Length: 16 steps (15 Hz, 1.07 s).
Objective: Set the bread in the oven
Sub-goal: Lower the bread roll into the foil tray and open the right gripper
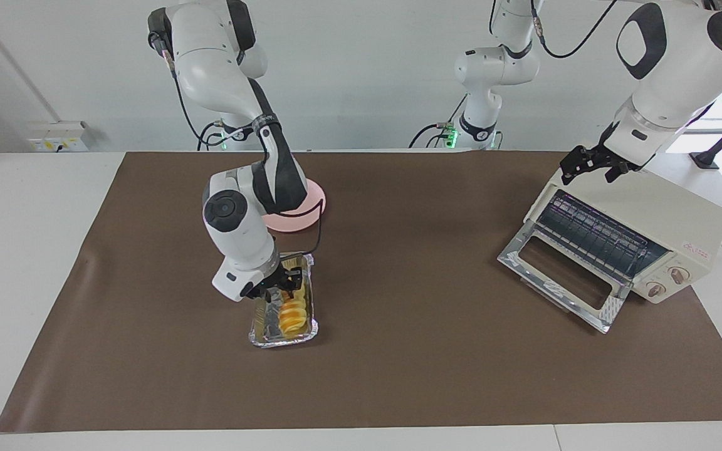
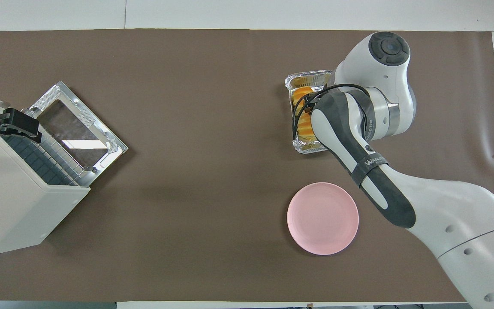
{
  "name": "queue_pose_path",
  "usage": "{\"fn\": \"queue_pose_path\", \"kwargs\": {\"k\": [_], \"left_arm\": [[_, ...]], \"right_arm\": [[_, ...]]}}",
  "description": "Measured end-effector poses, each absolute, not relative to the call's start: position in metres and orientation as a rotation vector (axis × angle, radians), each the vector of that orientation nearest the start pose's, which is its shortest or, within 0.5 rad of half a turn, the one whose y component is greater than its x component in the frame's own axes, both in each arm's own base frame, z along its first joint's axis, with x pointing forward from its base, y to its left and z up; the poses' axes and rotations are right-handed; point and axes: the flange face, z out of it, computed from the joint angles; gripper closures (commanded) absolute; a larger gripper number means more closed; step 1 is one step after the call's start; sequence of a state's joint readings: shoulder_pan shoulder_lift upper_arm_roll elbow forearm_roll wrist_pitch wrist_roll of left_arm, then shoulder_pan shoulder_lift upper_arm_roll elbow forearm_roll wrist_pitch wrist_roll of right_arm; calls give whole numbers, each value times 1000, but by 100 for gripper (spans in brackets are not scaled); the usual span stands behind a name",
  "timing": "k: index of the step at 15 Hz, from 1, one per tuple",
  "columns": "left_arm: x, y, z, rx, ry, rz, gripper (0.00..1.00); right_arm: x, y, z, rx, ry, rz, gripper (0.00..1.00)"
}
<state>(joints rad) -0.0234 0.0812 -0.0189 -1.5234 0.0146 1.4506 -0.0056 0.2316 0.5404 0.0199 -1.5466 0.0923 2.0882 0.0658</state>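
The bread (image 1: pixel 292 315), a ridged golden-yellow loaf, lies lengthwise in the crinkled foil tray (image 1: pixel 282 341) toward the right arm's end of the table. My right gripper (image 1: pixel 281 289) hangs just above the loaf's nearer end, open, with nothing between its fingers. In the overhead view the right arm covers part of the bread (image 2: pixel 302 92) and tray (image 2: pixel 309 76). The cream-white oven (image 1: pixel 662 210) stands at the left arm's end, its glass door (image 1: pixel 555 275) dropped open and the wire rack showing. My left gripper (image 1: pixel 590 166) waits open over the oven's top edge.
A round pink plate (image 1: pixel 312 203) sits nearer to the robots than the foil tray, partly covered by the right arm in the facing view. Brown paper (image 1: pixel 411 351) covers the table between tray and oven (image 2: pixel 11 201).
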Motion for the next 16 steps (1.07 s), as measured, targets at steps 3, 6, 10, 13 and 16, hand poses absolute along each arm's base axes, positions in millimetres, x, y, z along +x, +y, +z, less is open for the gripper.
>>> {"fn": "queue_pose_path", "kwargs": {"k": [3, 6, 10, 13, 16], "left_arm": [[565, -22, 592, -3115, 56, 240, 0], [565, -22, 592, -3115, 56, 240, 0], [565, -22, 592, -3115, 56, 240, 0], [565, -22, 592, -3115, 56, 240, 0], [565, -22, 592, -3115, 56, 240, 0]], "right_arm": [[675, 172, 346, -3044, -202, 35, 0], [677, 167, 368, -3046, -196, 61, 0], [685, 135, 372, -3073, -146, 40, 0], [687, 118, 351, -3090, -141, 28, 0], [685, 121, 330, -3090, -147, 20, 11]]}}
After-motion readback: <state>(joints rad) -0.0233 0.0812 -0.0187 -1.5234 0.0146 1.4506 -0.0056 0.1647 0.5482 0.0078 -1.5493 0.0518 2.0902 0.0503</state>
